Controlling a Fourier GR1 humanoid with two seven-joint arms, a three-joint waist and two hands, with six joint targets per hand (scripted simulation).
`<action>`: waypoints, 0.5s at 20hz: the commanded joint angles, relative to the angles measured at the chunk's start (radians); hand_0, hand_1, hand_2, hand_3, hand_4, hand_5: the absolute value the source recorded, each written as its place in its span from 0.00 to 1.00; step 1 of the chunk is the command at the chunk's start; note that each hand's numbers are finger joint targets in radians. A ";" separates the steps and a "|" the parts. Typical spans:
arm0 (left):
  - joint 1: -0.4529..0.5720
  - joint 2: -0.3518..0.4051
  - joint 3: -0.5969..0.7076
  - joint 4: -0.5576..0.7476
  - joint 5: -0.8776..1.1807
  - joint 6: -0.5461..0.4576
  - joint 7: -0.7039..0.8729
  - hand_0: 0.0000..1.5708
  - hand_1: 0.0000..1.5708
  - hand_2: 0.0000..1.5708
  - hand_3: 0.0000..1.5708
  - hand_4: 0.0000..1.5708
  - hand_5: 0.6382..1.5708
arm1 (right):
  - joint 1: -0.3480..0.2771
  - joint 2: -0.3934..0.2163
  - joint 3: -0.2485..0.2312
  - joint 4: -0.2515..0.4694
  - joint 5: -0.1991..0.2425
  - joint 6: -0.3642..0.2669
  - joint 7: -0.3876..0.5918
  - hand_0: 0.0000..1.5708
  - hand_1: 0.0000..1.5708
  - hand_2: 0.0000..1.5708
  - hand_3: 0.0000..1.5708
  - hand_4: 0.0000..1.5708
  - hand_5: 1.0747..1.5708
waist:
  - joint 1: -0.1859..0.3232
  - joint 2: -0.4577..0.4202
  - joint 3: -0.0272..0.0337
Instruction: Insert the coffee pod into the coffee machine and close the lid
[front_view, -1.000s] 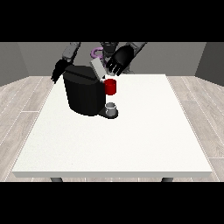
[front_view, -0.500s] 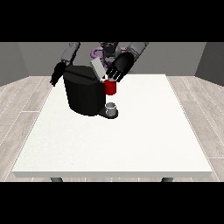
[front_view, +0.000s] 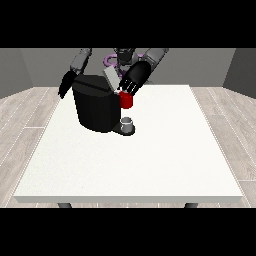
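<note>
The black coffee machine (front_view: 96, 106) stands on the white table's (front_view: 150, 165) far left part. Its light grey lid (front_view: 111, 78) is raised at a slant over the machine's top. The hand at the view's right (front_view: 135, 77) is just right of the lid, its straight fingers pointing down at the top of a red round part (front_view: 126, 100). That part sticks out at the machine's front; I cannot tell whether it is the coffee pod. The hand at the view's left (front_view: 66, 84) hangs beside the machine's left side, fingers relaxed and holding nothing.
A small grey cup (front_view: 128, 123) sits on the machine's black base (front_view: 120, 131) under the red part. Behind the machine is the robot's body with a purple piece (front_view: 110, 60). The table edge runs along the front.
The hand at the view's right has come down and leftward to the top of the red part. The lid stands at about the same height and slant as before. The other hand has barely moved.
</note>
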 joint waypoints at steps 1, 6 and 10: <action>-0.017 -0.013 -0.006 -0.008 -0.007 0.005 0.010 0.74 0.74 0.78 0.76 0.27 1.00 | -0.011 -0.026 -0.039 0.030 -0.032 0.023 -0.034 0.00 0.00 0.00 0.00 0.07 1.00 | 0.005 0.009 0.0000; -0.010 0.024 0.018 0.016 -0.006 0.032 -0.036 0.78 0.78 0.81 0.77 0.25 1.00 | -0.014 -0.001 0.004 -0.020 -0.002 0.005 0.020 0.00 0.00 0.00 0.00 0.00 1.00 | -0.014 0.023 -0.0006; -0.049 -0.006 -0.002 0.000 -0.009 -0.010 -0.007 0.77 0.77 0.79 0.76 0.22 1.00 | -0.037 -0.012 -0.026 0.042 0.000 -0.013 -0.027 0.00 0.00 0.00 0.00 0.00 1.00 | 0.020 0.022 -0.0001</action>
